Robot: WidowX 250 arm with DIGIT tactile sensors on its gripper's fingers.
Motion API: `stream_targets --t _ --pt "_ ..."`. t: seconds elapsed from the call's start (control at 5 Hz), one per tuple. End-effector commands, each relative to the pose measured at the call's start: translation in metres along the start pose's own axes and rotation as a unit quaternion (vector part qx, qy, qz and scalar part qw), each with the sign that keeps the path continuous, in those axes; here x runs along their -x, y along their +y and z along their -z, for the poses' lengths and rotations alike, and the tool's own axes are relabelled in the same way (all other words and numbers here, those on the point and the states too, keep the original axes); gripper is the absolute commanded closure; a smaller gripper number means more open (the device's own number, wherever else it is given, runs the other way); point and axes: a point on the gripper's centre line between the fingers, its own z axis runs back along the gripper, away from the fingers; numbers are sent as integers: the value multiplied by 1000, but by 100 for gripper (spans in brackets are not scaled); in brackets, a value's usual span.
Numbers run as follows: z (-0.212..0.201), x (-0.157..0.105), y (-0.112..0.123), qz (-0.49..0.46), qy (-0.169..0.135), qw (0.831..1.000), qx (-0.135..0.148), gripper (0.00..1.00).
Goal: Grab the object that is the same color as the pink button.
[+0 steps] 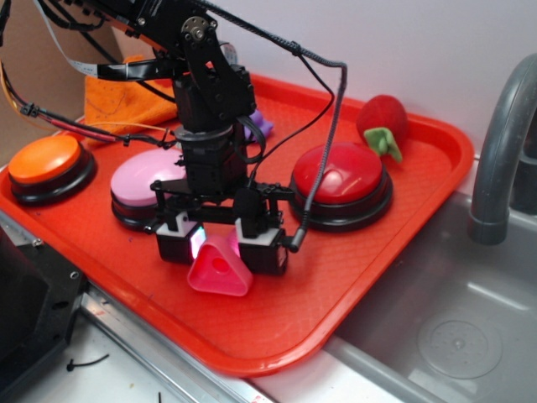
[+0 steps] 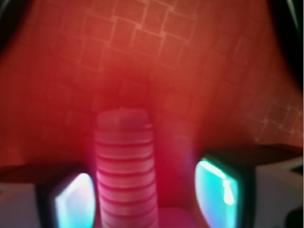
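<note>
The hot-pink toy bolt (image 1: 220,267) lies on the red tray (image 1: 336,277) near its front, triangular head toward the camera. My gripper (image 1: 220,243) is down at the tray with a finger on each side of the bolt. In the wrist view its ribbed stub (image 2: 124,166) stands between my gripper's (image 2: 146,197) glowing pads (image 2: 218,190). The stub is close to the left pad and a gap shows on the right. The jaws are open around the stub. The pale pink button (image 1: 138,180) sits just behind and left of the gripper, partly hidden by the arm.
A red domed button (image 1: 340,172) stands right of the gripper and an orange one (image 1: 46,159) at far left. A strawberry toy (image 1: 384,122), a purple toy (image 1: 258,126) and an orange cloth (image 1: 126,101) lie at the tray's back. A steel sink (image 1: 453,319) with a faucet (image 1: 503,143) is at the right.
</note>
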Motion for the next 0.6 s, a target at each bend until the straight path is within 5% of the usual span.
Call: stream_targets --t 0.0,0.4 --pt "-9 0 2 -3 -19 1000 -1 100" --pt "-93 -9 1 128 -77 989 -18 100"
